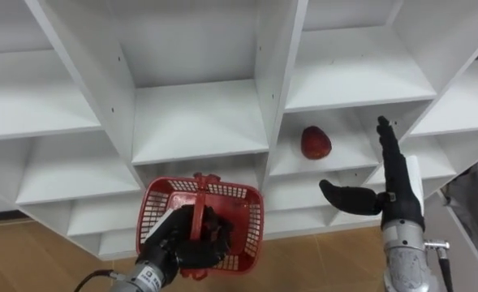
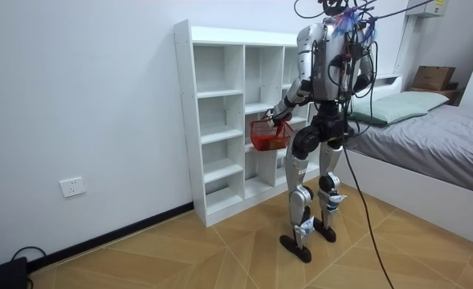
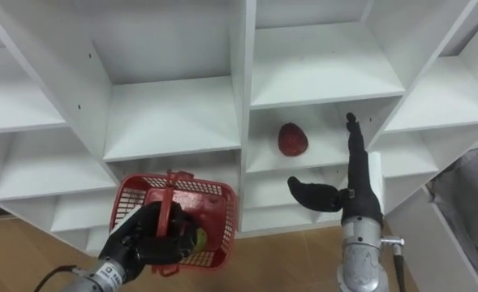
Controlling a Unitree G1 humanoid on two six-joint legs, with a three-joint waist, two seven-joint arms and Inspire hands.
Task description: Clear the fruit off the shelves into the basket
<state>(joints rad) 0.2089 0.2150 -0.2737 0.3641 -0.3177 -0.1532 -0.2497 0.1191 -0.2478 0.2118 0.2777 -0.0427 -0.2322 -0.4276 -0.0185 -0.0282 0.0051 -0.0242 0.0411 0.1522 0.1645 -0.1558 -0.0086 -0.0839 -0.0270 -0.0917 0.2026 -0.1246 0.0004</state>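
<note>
A red fruit (image 1: 316, 143) (image 3: 292, 139) lies on a shelf of the white closet (image 1: 198, 122), in the compartment right of the middle column. My right hand (image 1: 393, 186) (image 3: 356, 182) is open, fingers straight and thumb spread, just below and to the right of the fruit, apart from it. My left hand (image 1: 186, 239) (image 3: 153, 235) is shut on the handle of a red plastic basket (image 1: 243, 211) (image 3: 214, 207), held in front of the lower shelves. Something yellow-green shows inside the basket in the right eye view. In the room view I stand facing the closet (image 2: 220, 120) with the basket (image 2: 268, 135) at waist height.
The closet's other compartments near my hands are bare white shelves. Wooden floor (image 1: 303, 259) lies below. A bed (image 2: 429, 136) stands at the room view's right, behind me.
</note>
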